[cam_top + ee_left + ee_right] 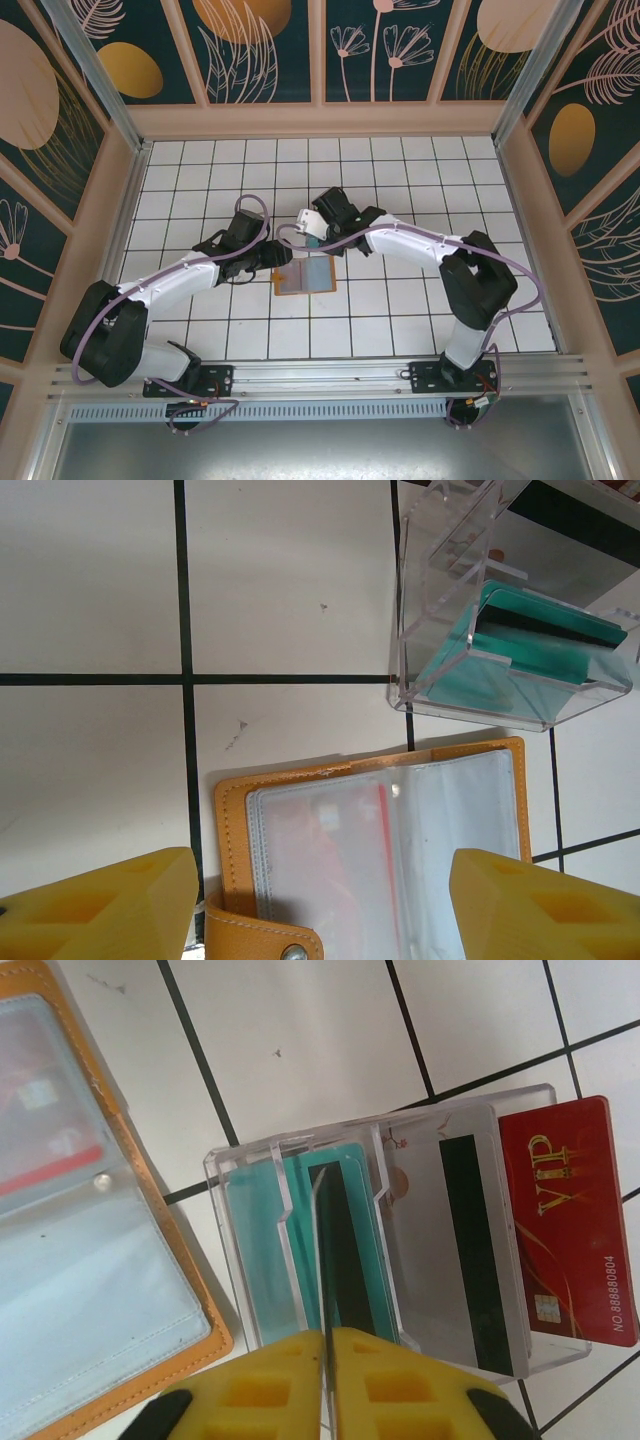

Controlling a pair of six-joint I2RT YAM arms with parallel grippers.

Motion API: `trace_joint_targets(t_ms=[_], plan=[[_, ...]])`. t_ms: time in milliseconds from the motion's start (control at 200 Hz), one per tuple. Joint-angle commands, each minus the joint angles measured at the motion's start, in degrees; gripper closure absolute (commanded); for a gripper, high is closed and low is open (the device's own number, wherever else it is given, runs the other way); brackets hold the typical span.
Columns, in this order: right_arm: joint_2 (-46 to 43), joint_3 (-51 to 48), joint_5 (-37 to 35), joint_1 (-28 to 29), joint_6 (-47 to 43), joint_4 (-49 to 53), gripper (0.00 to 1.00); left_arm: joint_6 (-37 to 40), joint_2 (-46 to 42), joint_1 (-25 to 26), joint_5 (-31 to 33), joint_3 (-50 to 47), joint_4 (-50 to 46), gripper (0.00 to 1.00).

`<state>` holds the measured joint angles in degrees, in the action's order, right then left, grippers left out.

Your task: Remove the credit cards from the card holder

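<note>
We have several cards (520, 1230) in the tray (450, 1100), right hand (328, 1380) clamped on the teal card (352, 1250); left hand (322, 905) apart over the card holder (235, 800), a reddish card (335, 845) left inside.

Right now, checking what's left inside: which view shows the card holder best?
Left wrist: the card holder lies open up close, a red card showing through its clear sleeves. Right wrist catches one side; top external shows it whole but small.

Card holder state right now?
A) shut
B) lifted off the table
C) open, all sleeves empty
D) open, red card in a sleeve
D: the card holder lies flat and open, and a red card shows through its clear sleeve.
</note>
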<state>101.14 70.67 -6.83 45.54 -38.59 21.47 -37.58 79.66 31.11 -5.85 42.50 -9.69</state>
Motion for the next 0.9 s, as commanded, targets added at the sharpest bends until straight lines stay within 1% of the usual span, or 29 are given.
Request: trace_joint_targets(t_ms=[0,25,90,200,295,350,495,626,681,776,811,896], plan=[[1.75,0.96,-4.02,0.21,0.23,-1.68,0.79,0.05,-0.96,0.03,0.56,-0.65,-0.78,0.32],[1.89,1.06,-5.03,0.17,0.47,-2.14,0.75,0.05,-1.08,0.05,0.53,-0.66,-0.68,0.32],[2.09,1.57,-6.62,0.01,1.49,-2.78,0.69,0.06,-1.12,0.09,0.57,-0.82,-0.68,0.32],[2.01,3.16,-7.08,-0.41,5.44,-2.75,0.69,0.08,-1.21,0.03,0.75,-1.09,-0.68,0.32],[1.36,3.65,-6.85,-0.76,10.79,-2.59,0.69,0.01,-1.19,0.01,0.30,-1.43,-0.42,0.32],[0.60,3.63,-6.43,-0.80,14.41,-2.24,0.69,0.05,-1.13,0.03,0.17,-1.71,-0.25,0.34],[-2.37,2.27,-1.43,-0.98,29.07,-1.00,0.70,0.05,-0.45,0.01,-0.73,-2.11,0.28,0.39],[-5.42,-2.08,3.79,-1.24,42.83,-1.95,0.70,0.05,1.07,0.01,-2.36,-2.07,1.04,0.44],[-6.65,-4.94,6.38,-1.33,47.82,-3.68,0.72,-0.03,1.79,0.03,-3.30,-2.17,1.55,0.46],[-8.59,-11.47,10.33,-1.06,55.27,-8.87,0.83,-0.07,2.93,0.02,-4.69,-2.22,2.34,0.51],[-9.25,-13.92,11.73,-1.00,57.77,-10.95,0.84,-0.04,3.34,0.06,-5.18,-2.16,2.53,0.51],[-10.16,-18.72,12.34,-0.46,62.84,-14.70,0.87,-0.01,4.20,0.04,-5.48,-2.16,2.57,0.53]])
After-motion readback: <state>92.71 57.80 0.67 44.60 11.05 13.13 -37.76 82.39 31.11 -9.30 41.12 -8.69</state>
